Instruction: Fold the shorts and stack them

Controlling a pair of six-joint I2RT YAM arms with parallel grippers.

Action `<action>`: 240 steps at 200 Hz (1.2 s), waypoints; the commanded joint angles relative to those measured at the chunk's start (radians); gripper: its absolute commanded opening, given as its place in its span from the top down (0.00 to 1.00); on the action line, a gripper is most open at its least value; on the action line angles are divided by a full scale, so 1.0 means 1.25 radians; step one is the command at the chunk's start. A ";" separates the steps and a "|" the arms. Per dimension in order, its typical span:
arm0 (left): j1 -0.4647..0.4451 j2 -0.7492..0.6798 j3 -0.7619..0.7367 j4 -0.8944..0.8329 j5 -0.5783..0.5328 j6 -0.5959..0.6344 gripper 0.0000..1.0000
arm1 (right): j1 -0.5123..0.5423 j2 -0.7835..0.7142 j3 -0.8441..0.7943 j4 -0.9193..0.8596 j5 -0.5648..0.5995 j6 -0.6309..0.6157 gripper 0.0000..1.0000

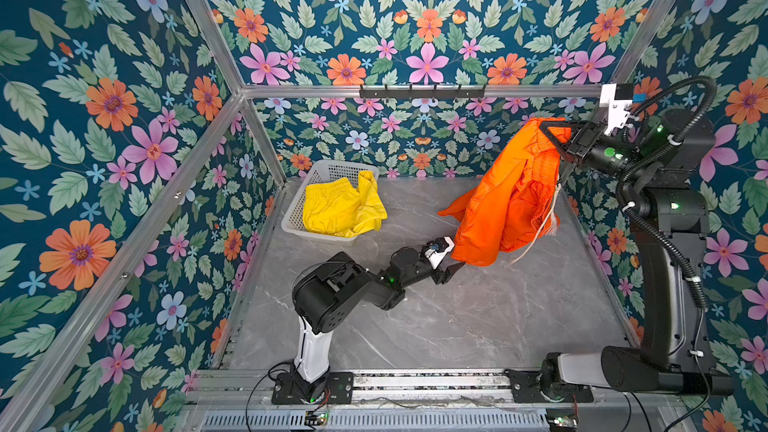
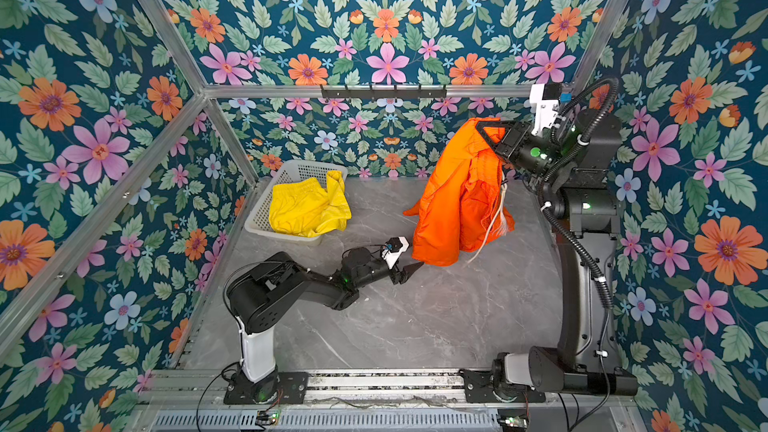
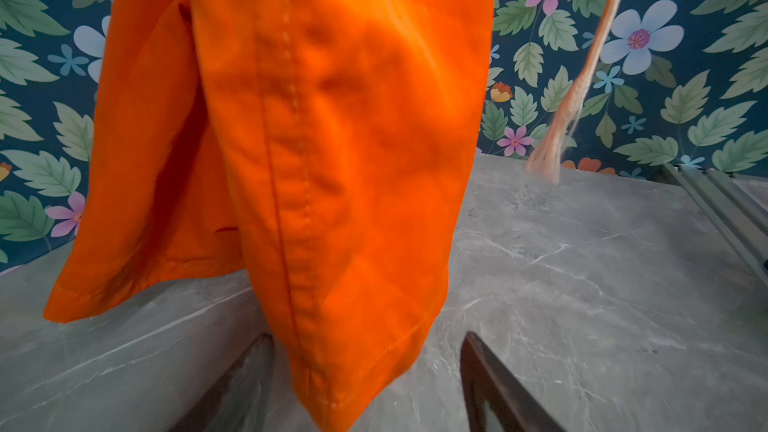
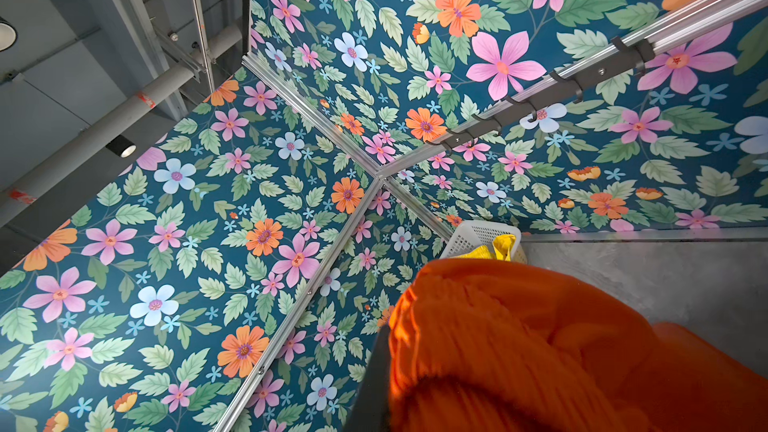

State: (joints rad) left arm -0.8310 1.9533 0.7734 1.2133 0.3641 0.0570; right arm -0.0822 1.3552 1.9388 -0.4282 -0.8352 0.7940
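The yellow shorts [image 1: 343, 209] lay heaped in the white basket [image 1: 293, 218] at back left, the left gripper [image 3: 366, 336] held its jaws apart astride the low corner of the orange shorts [image 1: 498, 201] — these hung over the table [image 1: 478, 317] from the right gripper [image 1: 545, 130], clenched on their waistband.

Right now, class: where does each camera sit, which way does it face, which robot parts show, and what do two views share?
Top views: high in front, facing down on grey marbled table; left arm and right arm show, right gripper hoisting bright orange fabric shorts.
Left wrist: low above table, facing the shorts' hem; open left gripper straddles it.
Right wrist: raised, facing the back corner; one finger shows.
Right wrist and top views share bright yellow shorts in a white perforated plastic basket.
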 commanded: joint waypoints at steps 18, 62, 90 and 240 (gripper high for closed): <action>0.016 0.032 0.023 0.078 0.028 -0.032 0.33 | 0.000 -0.004 0.002 0.043 -0.015 0.009 0.99; 0.031 0.036 0.046 0.044 0.114 -0.035 0.44 | 0.000 -0.007 -0.002 0.045 -0.014 0.010 0.99; 0.031 0.028 0.071 -0.036 0.171 -0.017 0.45 | 0.000 -0.009 -0.011 0.053 -0.012 0.015 0.99; 0.032 -0.375 0.105 -0.841 -0.108 0.065 0.99 | -0.076 -0.045 -0.051 -0.107 0.062 -0.053 0.99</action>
State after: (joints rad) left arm -0.7910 1.6112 0.8570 0.6235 0.4419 0.0669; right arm -0.1459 1.3247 1.9003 -0.5278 -0.7696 0.7563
